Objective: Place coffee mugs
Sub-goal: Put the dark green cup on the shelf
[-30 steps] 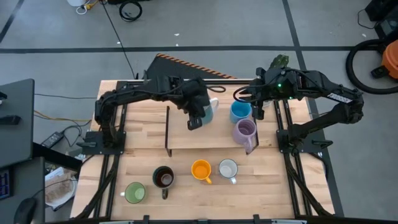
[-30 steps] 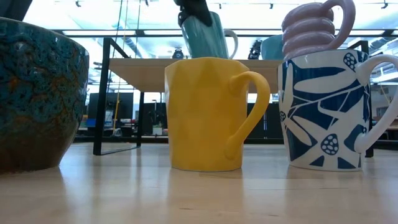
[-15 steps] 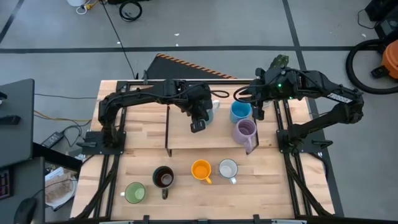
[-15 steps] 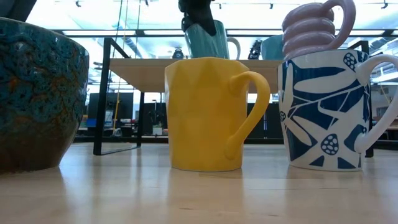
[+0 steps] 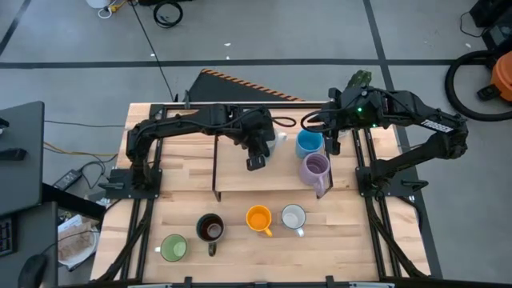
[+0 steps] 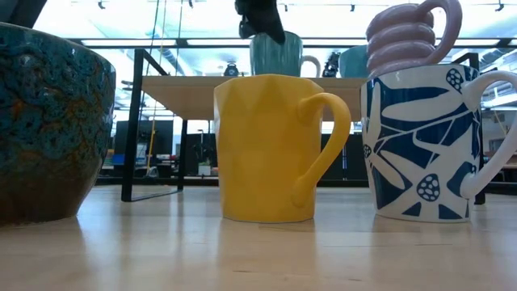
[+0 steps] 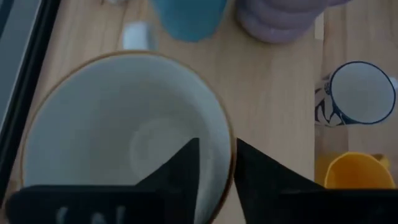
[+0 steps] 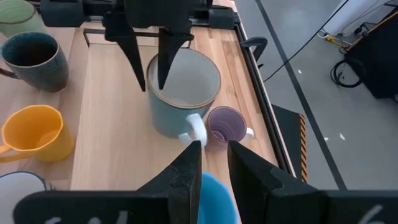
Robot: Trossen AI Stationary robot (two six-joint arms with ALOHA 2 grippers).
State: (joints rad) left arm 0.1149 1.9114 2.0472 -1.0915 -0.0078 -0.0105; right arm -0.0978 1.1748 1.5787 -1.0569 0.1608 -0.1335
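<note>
The left end effector (image 8: 152,59) is letting go of the rim of a teal mug (image 8: 180,93), one finger inside and one outside. The mug stands upright on the raised shelf (image 5: 232,172), mouth up, its white handle (image 8: 194,129) pointing toward the right arm. The right wrist view shows a small purple mug (image 8: 225,126) just beside that handle; the high view hides it. The right end effector (image 5: 332,142) hovers at the blue mug (image 5: 308,144), fingers slightly apart, holding nothing.
</note>
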